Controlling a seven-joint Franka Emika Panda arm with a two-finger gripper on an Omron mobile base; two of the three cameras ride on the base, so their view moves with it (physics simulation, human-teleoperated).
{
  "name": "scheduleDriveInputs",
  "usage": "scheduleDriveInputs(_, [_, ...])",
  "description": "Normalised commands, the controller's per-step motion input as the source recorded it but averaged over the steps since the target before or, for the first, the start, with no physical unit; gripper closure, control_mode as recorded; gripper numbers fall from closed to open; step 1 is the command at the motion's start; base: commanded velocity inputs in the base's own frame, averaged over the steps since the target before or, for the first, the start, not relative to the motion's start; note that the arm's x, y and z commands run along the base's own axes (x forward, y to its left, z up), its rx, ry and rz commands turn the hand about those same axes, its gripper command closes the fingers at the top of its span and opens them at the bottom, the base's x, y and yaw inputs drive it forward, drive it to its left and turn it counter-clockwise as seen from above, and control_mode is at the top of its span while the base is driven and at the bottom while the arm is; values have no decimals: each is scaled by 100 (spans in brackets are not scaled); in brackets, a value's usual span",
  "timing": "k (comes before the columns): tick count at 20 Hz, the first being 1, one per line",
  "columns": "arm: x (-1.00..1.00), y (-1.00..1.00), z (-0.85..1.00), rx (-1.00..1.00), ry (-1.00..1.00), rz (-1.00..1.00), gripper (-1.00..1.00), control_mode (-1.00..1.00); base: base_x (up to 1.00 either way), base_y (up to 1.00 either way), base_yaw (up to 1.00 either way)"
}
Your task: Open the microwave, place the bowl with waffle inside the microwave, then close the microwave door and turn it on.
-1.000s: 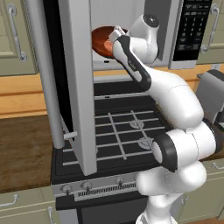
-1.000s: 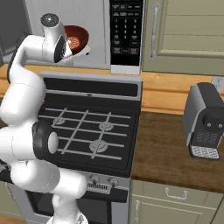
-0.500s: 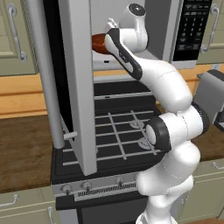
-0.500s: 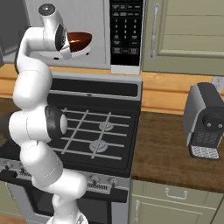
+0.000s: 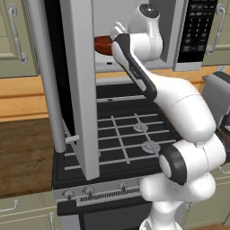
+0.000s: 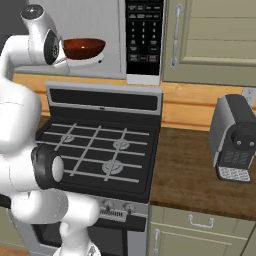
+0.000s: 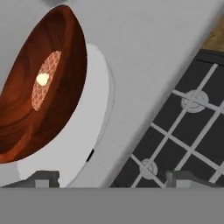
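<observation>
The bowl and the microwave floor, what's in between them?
A white round turntable lies between them. In the hand view, the bowl with its waffle sits on it, above the grey microwave floor.

Glossy reddish-brown bowl (image 7: 39, 87); grid-textured waffle (image 7: 45, 79); smooth white turntable (image 7: 89, 131); matt grey microwave (image 6: 112, 30) interior; wood-grain counter (image 6: 200, 175); light grey metal stove (image 6: 100, 155) grates.

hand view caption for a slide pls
Reddish-brown bowl holding the waffle on the microwave's white turntable, gas stove below.
</observation>
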Motion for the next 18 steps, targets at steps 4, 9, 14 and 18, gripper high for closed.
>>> scheduleDriveInputs(4, [-100,0,-76,-9,-2,11,-100,-100,0,0,0])
scheduleDriveInputs(9, [-100,0,-58,-48,-5,29,-100,-100,0,0,0])
scheduleDriveInputs(14, [-100,2,-20,-73,-8,54,-100,-100,0,0,0])
scheduleDriveInputs(18, [-83,1,0,-71,-11,73,-100,-100,0,0,0])
